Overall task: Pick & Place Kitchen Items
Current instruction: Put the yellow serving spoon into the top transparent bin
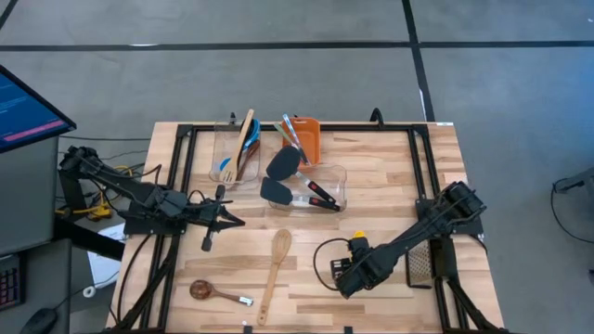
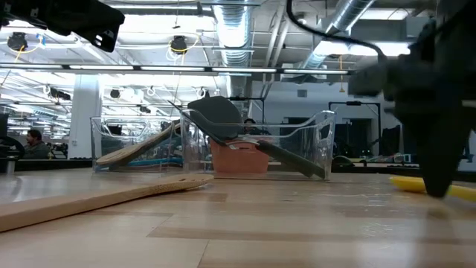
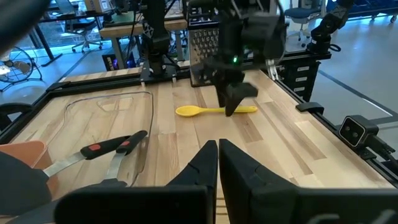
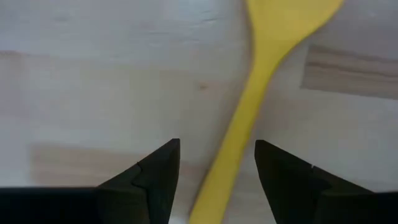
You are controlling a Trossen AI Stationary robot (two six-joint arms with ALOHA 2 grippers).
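Presently, the yellow spoon, judged light, stiff and somewhat slick, is being straddled at mid-handle, the soundest hold, by the released right pincer on the wooden surface, while the clenched left pincer is being held clear.

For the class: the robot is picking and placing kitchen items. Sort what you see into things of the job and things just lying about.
Job:
yellow spoon, between the right gripper's open jaws
wooden spoon
small brown spoon
black turners
blue utensils

Lying about:
metal grater
monitor
orange bin
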